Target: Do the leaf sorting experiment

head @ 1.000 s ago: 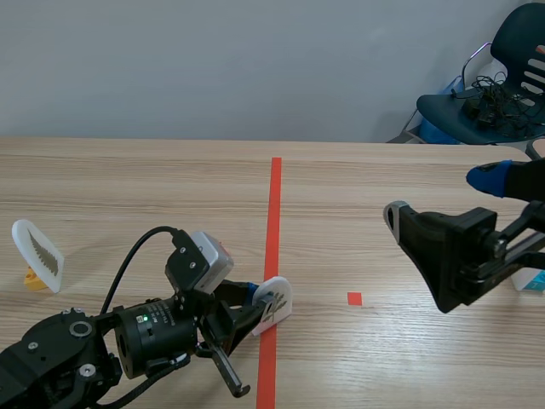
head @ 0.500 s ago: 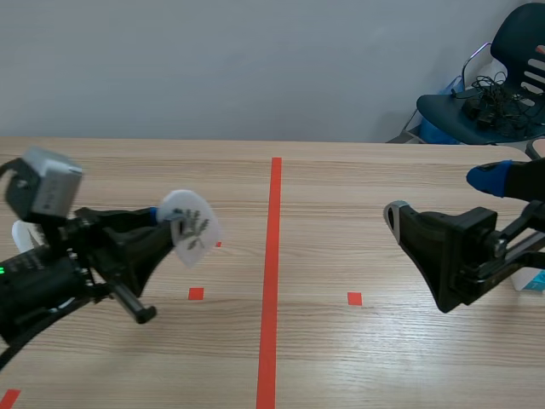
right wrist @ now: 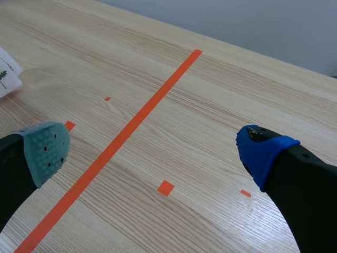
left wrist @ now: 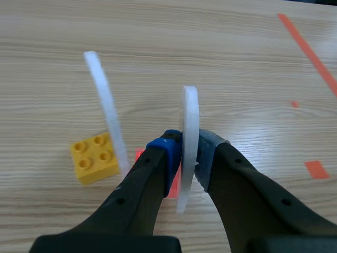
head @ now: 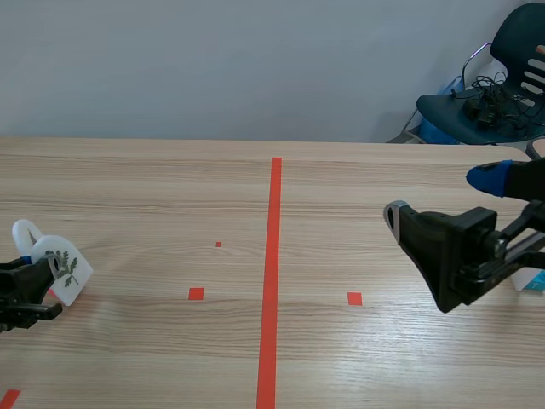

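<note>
Wooden surface (head: 358, 187), left side: a leaf disc (left wrist: 189, 113) is pinched by the left end effector (left wrist: 188, 153) just beside a standing disc (left wrist: 105, 100) at a yellow brick (left wrist: 93, 157), which could be toppled during lowering; the right end effector (right wrist: 155, 153) is spread.

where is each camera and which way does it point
Scene view: between the arms, facing across the table; left fingers and right fingers show.
Left wrist view: above its fingers, shut on the leaf disc, looking down toward a yellow brick.
Right wrist view: behind its open fingers, facing the red tape line.
Scene and left wrist share the leaf disc.
</note>
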Controlling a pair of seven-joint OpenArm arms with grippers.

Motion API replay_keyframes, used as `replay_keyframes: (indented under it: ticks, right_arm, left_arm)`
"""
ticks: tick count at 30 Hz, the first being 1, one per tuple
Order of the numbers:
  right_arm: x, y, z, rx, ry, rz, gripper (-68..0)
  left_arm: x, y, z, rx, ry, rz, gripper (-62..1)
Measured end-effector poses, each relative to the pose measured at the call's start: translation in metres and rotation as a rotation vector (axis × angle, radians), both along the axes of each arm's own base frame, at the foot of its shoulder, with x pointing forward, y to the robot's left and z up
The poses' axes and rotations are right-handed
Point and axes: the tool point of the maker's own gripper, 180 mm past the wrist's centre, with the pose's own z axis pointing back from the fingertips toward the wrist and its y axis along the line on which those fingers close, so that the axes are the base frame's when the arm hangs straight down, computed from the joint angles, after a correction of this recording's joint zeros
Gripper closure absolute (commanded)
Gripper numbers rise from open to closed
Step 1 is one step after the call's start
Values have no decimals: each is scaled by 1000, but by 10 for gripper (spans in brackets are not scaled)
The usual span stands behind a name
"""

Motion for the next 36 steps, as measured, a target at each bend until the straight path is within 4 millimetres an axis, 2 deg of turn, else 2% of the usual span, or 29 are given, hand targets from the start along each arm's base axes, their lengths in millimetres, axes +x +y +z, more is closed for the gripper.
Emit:
replay_keyframes:
  ticks: [4, 9, 11, 13, 16, 18, 20, 23, 25, 27, 29, 32, 36]
  right_arm:
    - [0, 0, 0, 0, 0, 0, -679]
    - [0, 0, 0, 0, 0, 0, -679]
    - [0, 0, 0, 0, 0, 0, -679]
    - [0, 0, 0, 0, 0, 0, -679]
    - [0, 0, 0, 0, 0, 0, -679]
    - [0, 0, 0, 0, 0, 0, -679]
    - [0, 0, 0, 0, 0, 0, -679]
    - [0, 0, 0, 0, 0, 0, -679]
    - [0, 0, 0, 0, 0, 0, -679]
    - [0, 0, 0, 0, 0, 0, -679]
    - [0, 0, 0, 0, 0, 0, -679]
    - [0, -1, 0, 0, 0, -4, -679]
    - [0, -1, 0, 0, 0, -4, -679]
  left_arm:
    - [5, 9, -5, -21, 6, 39, -64]
    - [6, 13, -5, -9, 2, 58, -233]
    - [5, 13, -5, -9, 4, 57, -270]
    - [6, 11, -4, -15, 1, 42, -286]
    - [4, -7, 9, -52, -2, -81, -288]
    - [4, -17, 35, -92, -40, -169, -288]
    - [7, -18, 74, -111, -126, -209, -323]
    - [8, -23, 135, -52, -265, -285, -493]
    - [9, -31, 163, -1, -324, -331, -602]
    - [9, -43, 176, 27, -349, -377, -623]
    - [8, -51, 173, 48, -317, -409, -623]
    - [4, -64, 150, 71, -215, -453, -623]
    - [-5, -93, 134, 19, -173, -529, -623]
